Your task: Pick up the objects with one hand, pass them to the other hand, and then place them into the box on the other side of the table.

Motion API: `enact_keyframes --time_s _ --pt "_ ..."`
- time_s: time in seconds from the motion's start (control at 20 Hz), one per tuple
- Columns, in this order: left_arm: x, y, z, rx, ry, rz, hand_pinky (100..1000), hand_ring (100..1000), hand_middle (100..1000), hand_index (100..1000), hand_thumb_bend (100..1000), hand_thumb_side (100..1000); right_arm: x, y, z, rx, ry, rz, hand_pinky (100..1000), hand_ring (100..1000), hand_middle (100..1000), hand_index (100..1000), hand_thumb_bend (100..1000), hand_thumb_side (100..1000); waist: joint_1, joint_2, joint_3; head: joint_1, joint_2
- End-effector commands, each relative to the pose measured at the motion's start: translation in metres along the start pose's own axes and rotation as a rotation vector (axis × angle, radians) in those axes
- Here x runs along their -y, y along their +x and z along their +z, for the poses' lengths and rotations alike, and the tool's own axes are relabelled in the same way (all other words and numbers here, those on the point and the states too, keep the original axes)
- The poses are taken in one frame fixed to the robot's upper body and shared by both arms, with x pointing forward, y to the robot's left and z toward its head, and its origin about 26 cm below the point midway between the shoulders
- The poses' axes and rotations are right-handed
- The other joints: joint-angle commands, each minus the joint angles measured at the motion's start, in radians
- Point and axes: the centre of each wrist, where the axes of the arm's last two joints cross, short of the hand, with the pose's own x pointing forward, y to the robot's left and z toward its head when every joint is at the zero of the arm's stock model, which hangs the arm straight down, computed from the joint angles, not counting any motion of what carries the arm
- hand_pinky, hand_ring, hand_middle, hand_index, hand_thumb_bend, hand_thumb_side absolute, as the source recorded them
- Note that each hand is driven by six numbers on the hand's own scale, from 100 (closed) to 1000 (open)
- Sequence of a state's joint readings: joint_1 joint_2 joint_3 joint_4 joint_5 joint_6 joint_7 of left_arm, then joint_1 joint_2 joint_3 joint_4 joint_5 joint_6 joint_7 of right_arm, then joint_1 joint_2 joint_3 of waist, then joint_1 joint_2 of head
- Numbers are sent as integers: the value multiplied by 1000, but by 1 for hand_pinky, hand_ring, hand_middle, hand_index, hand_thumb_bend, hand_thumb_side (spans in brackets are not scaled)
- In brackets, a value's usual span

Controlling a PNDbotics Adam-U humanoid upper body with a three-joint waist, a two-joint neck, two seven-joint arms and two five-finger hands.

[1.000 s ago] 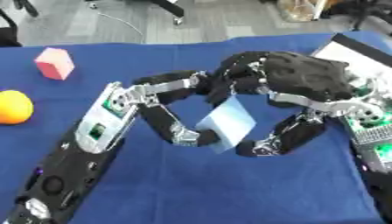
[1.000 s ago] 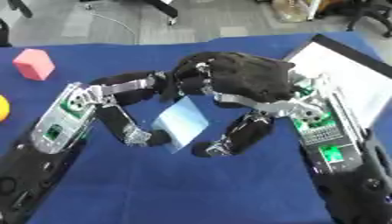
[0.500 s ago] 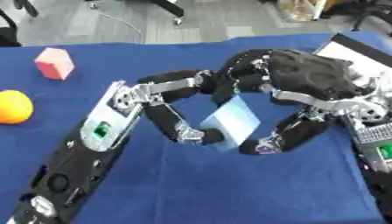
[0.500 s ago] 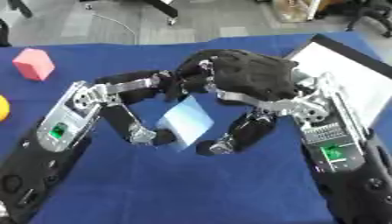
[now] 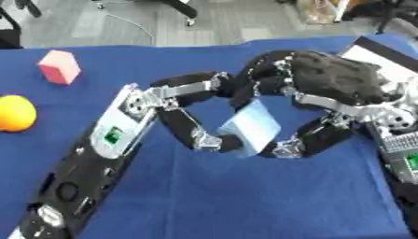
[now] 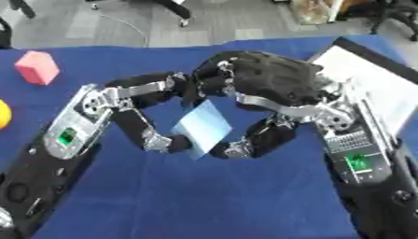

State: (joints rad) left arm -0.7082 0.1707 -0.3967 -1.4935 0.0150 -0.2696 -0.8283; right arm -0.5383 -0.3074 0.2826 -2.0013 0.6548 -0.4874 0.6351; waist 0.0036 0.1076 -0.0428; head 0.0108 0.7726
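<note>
Mid-handoff here: the light blue block point(image 5: 251, 127) is sitting tilted above the table's middle, with the left hand point(image 5: 184, 100) and right hand point(image 6: 269, 88) both curling fingers around it; the box point(image 6: 372, 88) is lying right, nearer the right hand.

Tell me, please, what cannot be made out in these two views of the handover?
- Light blue block: both hands, left hand and right hand, close around it; which one bears it is unclear.
- Right hand's palm side: hidden by its own back in both views.
- Box: cut off by the right edge; its inside is not visible.
- Orange ball: cut by the left edge.
</note>
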Motion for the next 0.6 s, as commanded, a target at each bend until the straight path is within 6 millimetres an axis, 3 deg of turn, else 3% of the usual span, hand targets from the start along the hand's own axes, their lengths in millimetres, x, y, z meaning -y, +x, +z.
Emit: enact_keyframes --time_s 0.05,0.6 --pt "-12 9 -3 27 12 -47 782 527 515 570 268 370 4 -4 4 -21 5 15 831 764 648 766 438 177 -16 -22 0 3 -3" --pt "-11 7 -3 21 22 -45 780 525 514 570 272 370 5 -5 5 -52 -71 16 791 722 601 716 340 146 -20 -22 4 4 -3"
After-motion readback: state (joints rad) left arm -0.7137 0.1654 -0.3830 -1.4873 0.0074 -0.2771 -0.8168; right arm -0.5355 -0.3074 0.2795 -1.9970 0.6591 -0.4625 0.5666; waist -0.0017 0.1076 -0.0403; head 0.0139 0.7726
